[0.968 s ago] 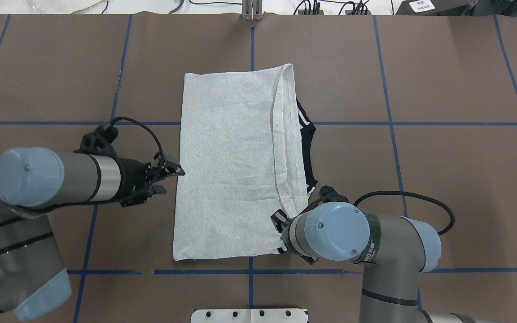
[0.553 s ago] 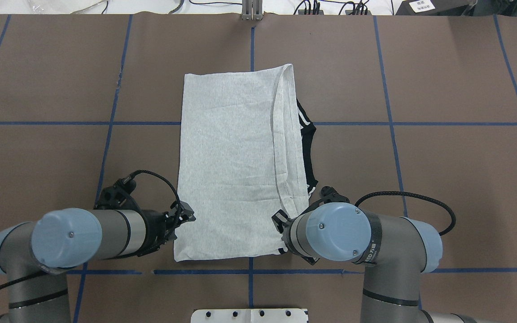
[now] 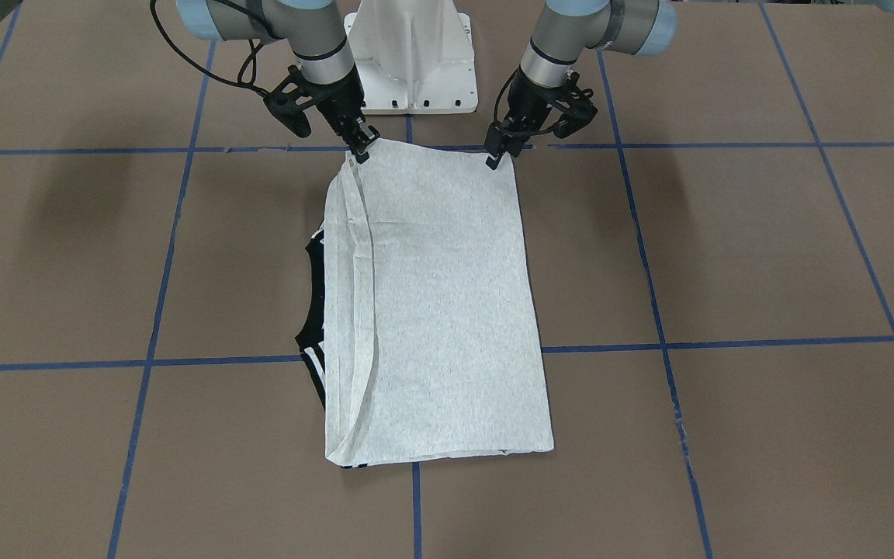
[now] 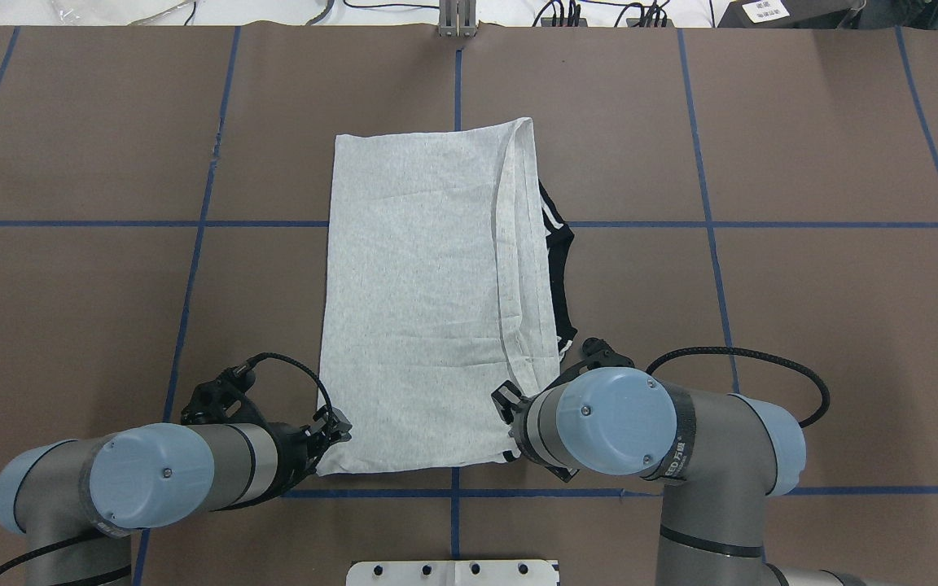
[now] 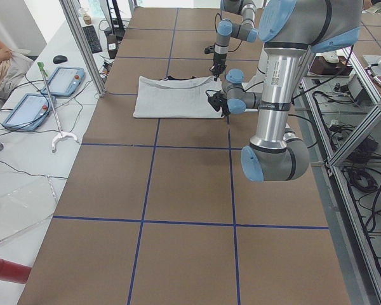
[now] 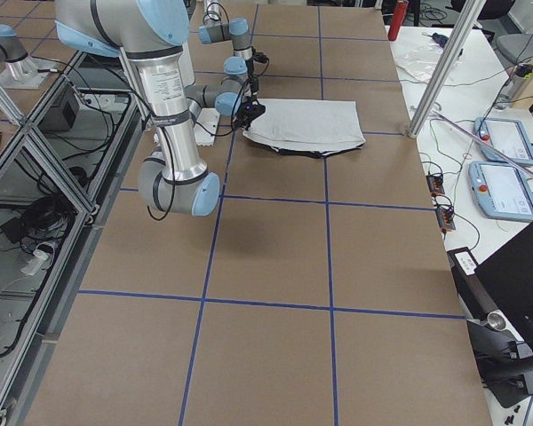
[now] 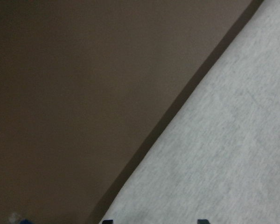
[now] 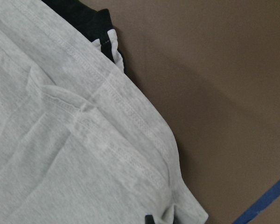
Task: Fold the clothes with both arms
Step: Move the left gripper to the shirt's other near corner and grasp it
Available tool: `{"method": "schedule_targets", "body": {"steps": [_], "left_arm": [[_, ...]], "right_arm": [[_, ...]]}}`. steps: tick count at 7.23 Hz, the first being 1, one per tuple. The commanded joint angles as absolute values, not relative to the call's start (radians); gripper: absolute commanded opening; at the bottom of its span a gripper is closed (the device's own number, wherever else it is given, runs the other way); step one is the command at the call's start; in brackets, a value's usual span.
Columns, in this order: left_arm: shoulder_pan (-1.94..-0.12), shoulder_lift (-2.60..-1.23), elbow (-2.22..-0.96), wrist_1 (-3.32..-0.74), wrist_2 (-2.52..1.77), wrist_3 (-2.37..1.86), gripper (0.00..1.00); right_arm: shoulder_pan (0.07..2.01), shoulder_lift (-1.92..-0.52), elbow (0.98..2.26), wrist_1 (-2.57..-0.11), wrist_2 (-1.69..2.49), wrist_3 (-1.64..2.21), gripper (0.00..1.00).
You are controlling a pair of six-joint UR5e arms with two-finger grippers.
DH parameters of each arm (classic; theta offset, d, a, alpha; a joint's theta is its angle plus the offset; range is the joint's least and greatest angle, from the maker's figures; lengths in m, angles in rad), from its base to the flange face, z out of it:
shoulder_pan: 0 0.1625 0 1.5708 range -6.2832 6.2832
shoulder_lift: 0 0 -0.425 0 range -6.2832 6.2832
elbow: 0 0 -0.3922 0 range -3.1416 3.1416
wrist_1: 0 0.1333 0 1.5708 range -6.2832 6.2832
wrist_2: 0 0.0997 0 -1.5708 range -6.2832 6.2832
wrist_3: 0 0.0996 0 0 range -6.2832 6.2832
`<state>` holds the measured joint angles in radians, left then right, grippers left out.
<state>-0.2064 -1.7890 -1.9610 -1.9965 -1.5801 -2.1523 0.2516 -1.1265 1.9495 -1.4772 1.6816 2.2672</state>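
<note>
The grey T-shirt (image 4: pixel 428 301), a folded rectangle centred on the table (image 4: pixel 803 325), has not shifted, but the left gripper (image 3: pixel 496 153) has travelled down its edge to the near corner, jaws open over it. The right gripper (image 3: pixel 359 147) seems pinched on the other near corner; if the left catches only the top layer, the lift could skew the fold. The right fingertips hide under the wrist overhead.

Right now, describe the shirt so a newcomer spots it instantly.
On the brown table gridded with blue tape, look dead centre. The T-shirt is a folded pale-grey rectangle, the only cloth there, with black trim peeking from one long edge.
</note>
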Motion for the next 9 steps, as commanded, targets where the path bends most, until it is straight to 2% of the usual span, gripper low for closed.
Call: {"method": "schedule_targets", "body": {"steps": [1,2,3,5,6,9], "left_arm": [[-0.193,-1.789,-1.942,-1.988,-1.582,-2.152,0.64],[-0.193,-1.789,-1.942,-1.987,-1.582,-2.152,0.57],[-0.193,-1.789,-1.944,-1.987,-1.582,-2.152,0.55],[-0.192,-1.790,-1.945,-1.987,-1.582,-2.152,0.36],[-0.192,-1.790,-1.948,-1.987,-1.582,-2.152,0.00],[-0.178,-1.776,-2.009,-1.986,-1.586,-2.148,0.00]], "right_arm": [[0.252,-1.126,1.951,-1.477,1.683,2.267,0.00],[0.250,-1.124,1.951,-1.477,1.683,2.267,0.00],[0.252,-1.124,1.951,-1.477,1.683,2.267,0.00],[0.250,-1.124,1.951,-1.477,1.683,2.267,0.00],[0.250,-1.124,1.950,-1.477,1.681,2.267,0.00],[0.252,-1.146,1.992,-1.488,1.677,2.279,0.00]]}}
